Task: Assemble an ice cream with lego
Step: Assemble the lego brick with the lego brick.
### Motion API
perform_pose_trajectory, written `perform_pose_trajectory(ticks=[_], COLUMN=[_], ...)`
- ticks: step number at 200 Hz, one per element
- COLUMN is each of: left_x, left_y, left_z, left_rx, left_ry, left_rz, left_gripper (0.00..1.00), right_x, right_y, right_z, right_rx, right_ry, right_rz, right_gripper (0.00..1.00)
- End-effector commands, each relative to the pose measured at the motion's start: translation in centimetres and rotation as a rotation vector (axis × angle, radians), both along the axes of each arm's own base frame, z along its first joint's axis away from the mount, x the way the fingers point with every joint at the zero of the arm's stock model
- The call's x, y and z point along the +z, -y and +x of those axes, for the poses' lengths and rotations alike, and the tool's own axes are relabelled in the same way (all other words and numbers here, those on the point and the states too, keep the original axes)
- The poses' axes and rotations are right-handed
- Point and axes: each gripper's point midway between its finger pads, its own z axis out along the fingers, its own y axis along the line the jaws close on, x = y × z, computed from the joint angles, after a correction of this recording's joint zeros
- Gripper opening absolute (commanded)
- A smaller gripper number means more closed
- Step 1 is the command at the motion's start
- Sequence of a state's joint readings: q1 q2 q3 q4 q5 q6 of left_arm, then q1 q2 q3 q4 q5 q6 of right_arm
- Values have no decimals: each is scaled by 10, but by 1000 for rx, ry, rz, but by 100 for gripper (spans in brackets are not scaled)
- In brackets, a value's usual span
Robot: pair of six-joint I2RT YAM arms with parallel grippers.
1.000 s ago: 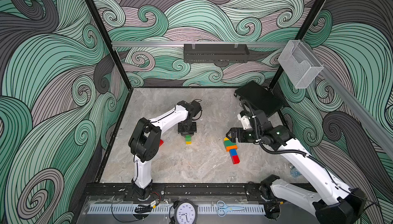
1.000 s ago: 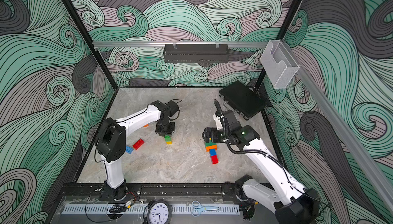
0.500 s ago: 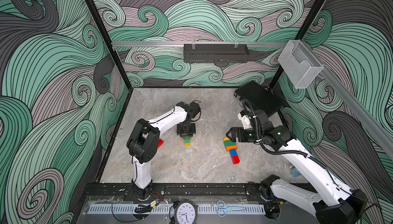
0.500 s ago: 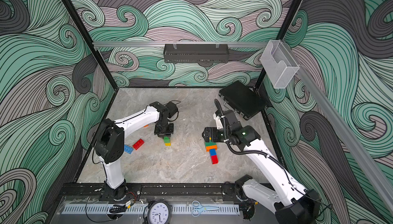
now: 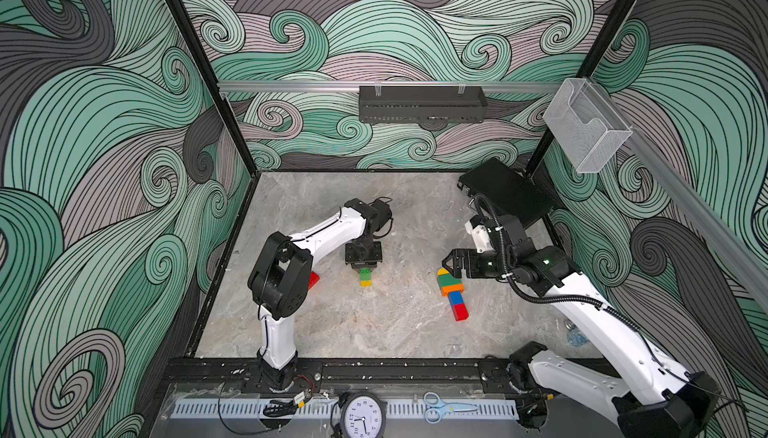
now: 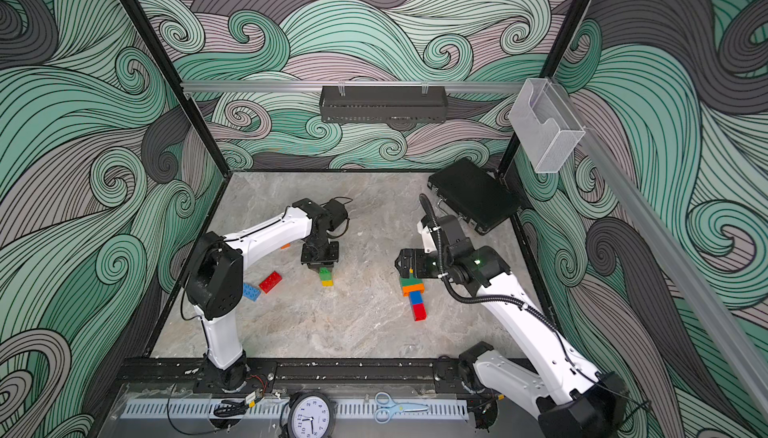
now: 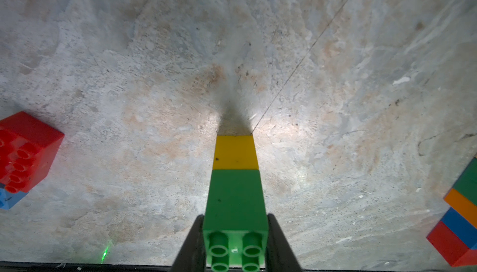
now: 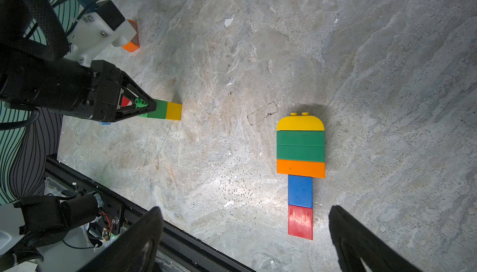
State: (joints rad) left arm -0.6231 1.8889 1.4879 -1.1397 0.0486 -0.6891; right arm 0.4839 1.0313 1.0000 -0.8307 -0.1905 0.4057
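Observation:
My left gripper (image 7: 235, 221) is shut on a green brick (image 7: 236, 198) with a yellow brick (image 7: 235, 152) joined to its far end. The yellow end is down at the tabletop. Both top views show this pair (image 5: 365, 278) (image 6: 326, 277) left of centre under the left gripper (image 5: 365, 266). To the right, a flat lego stack (image 8: 300, 152) lies on the table: yellow round top, two green, orange, blue, red. My right gripper (image 8: 245, 208) stands open above it with nothing between its fingers, over the stack's (image 5: 451, 290) yellow end in both top views.
Loose red (image 6: 270, 282) and blue (image 6: 251, 291) bricks lie near the left arm's elbow. An orange brick (image 8: 131, 43) lies behind the left wrist. A black case (image 5: 507, 194) sits at the back right corner. The black front rail (image 5: 374, 367) borders the table.
The left arm's elbow has shifted slightly. Both grippers and all bricks stay where they were.

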Motion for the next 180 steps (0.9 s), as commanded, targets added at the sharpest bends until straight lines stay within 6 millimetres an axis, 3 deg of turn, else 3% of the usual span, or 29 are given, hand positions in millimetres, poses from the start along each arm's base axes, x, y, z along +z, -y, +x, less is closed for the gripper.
perform_pose_trajectory(ticks=[1,140,180], left_x=[6,15,39], left_y=[-2,-1,-9], left_z=[2,3,5], left_rx=[12,11,14], left_ry=[-4,12,68], left_rz=[12,-1,10], left_gripper=[26,43,61], right_x=[8,7,6], right_y=[3,4,4], right_z=[1,0,-1], right_rx=[-26,-29,-26], right_ry=[17,16,16], right_rz=[5,6,5], right_gripper=[99,99,99])
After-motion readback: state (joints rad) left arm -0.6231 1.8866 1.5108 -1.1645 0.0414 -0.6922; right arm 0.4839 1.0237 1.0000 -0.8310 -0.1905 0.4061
